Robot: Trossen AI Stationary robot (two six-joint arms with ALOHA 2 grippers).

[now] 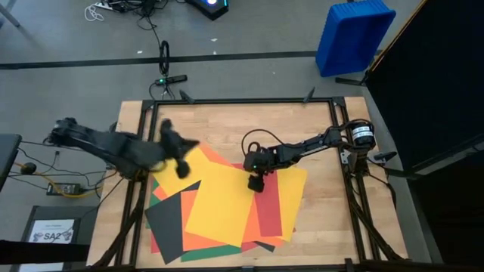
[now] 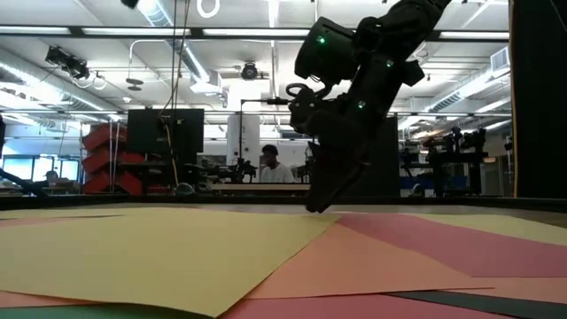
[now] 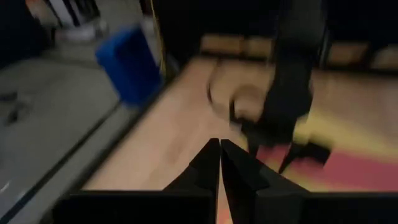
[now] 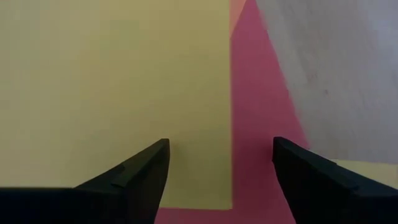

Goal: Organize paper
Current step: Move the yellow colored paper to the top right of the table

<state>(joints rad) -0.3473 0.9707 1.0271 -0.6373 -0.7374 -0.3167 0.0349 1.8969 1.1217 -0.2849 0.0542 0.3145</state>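
A wooden table (image 1: 227,125) with a dark metal frame fills the middle of the overhead view. On its near half lies the paper (image 1: 227,208): a loose, overlapping pile of large coloured sheets. A big yellow sheet (image 1: 219,204) sits on top in the centre, with orange, red, green and dark grey sheets fanned out beneath it at different angles. A dark grey sheet (image 1: 168,219) pokes out at the left near side of the pile, and a red sheet (image 1: 268,211) shows to the right of the yellow one.

The right arm reaches in from the right edge of the table, and the right gripper (image 1: 255,183) points down over the far right part of the pile. Its two fingers stand wide apart with nothing between them. In the right wrist view they straddle the straight edge where the yellow sheet (image 4: 112,93) meets the red sheet (image 4: 255,124). From table height the gripper (image 2: 319,206) hangs with its tips just above or at the paper; whether they touch cannot be told.

The left arm comes in from the left side, and the left gripper (image 1: 181,168) is above the far left corner of the pile. Its fingers (image 3: 208,163) are pressed together, holding nothing.

Beyond the far right corner of the table, a blue bin (image 1: 354,36) stands on the floor.
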